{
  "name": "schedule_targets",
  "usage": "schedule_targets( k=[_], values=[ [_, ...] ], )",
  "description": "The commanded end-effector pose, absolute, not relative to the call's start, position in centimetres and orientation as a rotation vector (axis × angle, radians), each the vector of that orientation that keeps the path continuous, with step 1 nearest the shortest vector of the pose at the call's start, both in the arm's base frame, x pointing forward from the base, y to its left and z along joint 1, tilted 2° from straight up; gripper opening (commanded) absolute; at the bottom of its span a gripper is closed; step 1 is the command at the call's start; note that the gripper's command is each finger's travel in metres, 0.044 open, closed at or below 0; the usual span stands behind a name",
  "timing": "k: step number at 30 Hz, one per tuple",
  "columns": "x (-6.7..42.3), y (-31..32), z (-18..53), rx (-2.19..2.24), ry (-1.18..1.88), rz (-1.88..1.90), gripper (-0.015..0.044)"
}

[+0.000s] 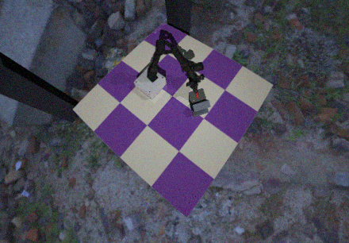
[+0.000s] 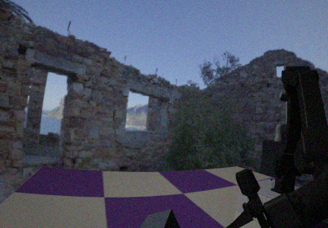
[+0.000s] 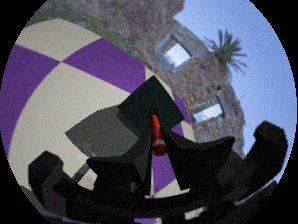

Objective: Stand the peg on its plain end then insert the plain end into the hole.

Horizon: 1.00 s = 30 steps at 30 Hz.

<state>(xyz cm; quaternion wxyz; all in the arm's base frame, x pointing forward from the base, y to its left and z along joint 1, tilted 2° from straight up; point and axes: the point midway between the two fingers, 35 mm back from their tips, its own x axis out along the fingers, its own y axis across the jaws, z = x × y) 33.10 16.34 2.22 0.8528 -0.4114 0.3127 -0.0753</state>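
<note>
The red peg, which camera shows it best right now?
The wrist view: the peg stands out between the shut gripper's fingers, pointing at the dark panel. The top view shows only a tiny red streak; the exterior view shows none.

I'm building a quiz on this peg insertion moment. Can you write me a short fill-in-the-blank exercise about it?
1. The gripper is shut on the ____ peg.
2. The peg points toward the sloped ____.
3. The table is checkered purple and ____.
4. The arm's white base block sits ____ the table.

Missing words: red; panel; cream; on
</note>
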Motion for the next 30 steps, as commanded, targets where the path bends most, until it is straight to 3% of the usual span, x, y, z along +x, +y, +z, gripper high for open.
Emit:
schedule_targets(
  k=[1, 30],
  values=[
    [33.4, 16.1, 2.1, -0.873, 0.655, -0.166, 0.0],
    [34.6, 15.5, 1.5, -0.869, 0.651, -0.173, 0.0]
  ],
)
